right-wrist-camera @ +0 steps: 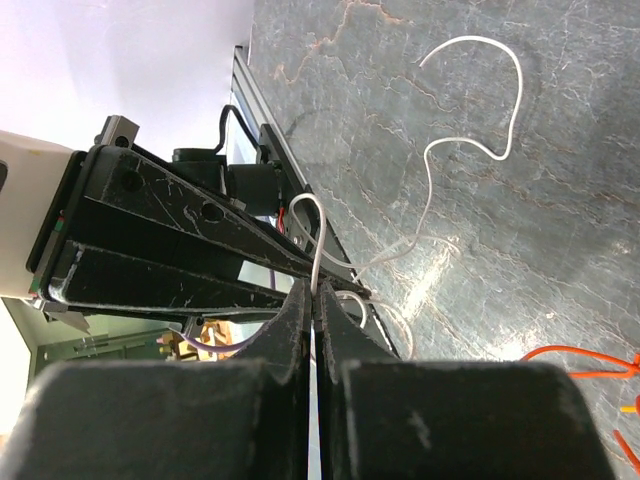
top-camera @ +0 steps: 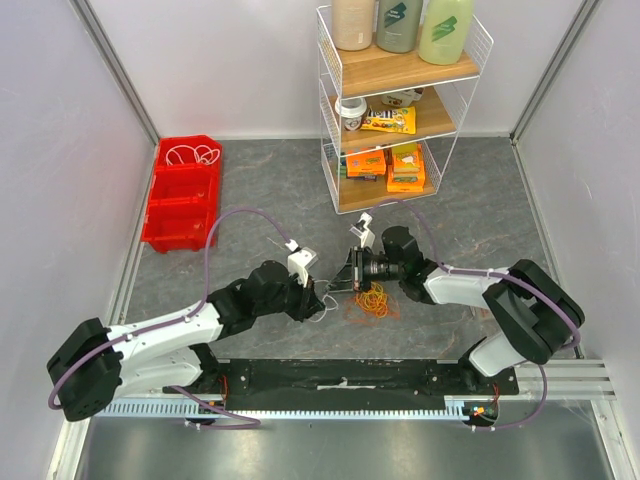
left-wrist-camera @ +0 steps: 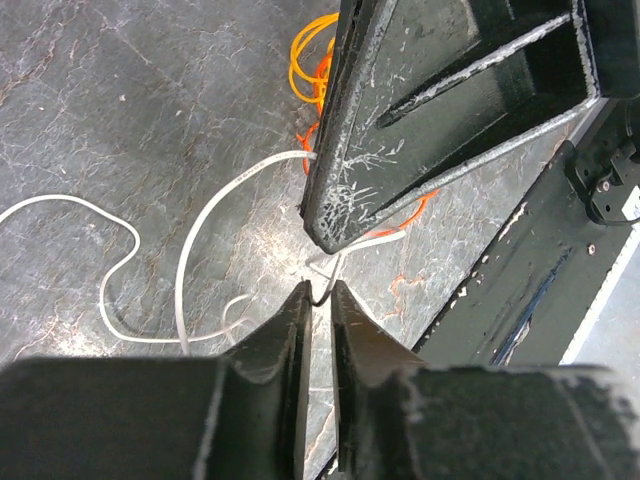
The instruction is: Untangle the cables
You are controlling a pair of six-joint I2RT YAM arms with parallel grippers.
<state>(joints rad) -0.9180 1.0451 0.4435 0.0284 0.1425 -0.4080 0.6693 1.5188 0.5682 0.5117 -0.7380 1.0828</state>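
Clamped shut on white cable (left-wrist-camera: 195, 232): right pincer (right-wrist-camera: 315, 292). Tip to tip with it, left pincer (left-wrist-camera: 320, 290), narrowed to a slit around the same cable; gripping or not, cannot tell. Loose white loops trailing over the grey tabletop (top-camera: 250, 180). Just beside both pincers, orange coil (top-camera: 375, 300), flat on the tabletop. Far left, red bin (top-camera: 180, 185), three compartments, white coil (top-camera: 192, 155) in the farthest. Far centre, wire rack (top-camera: 325, 100): three bottles (top-camera: 400, 25) on top, cup (top-camera: 351, 112) and yellow packet (top-camera: 390, 121) in the middle, orange boxes (top-camera: 390, 165) below. Labels too small to read.
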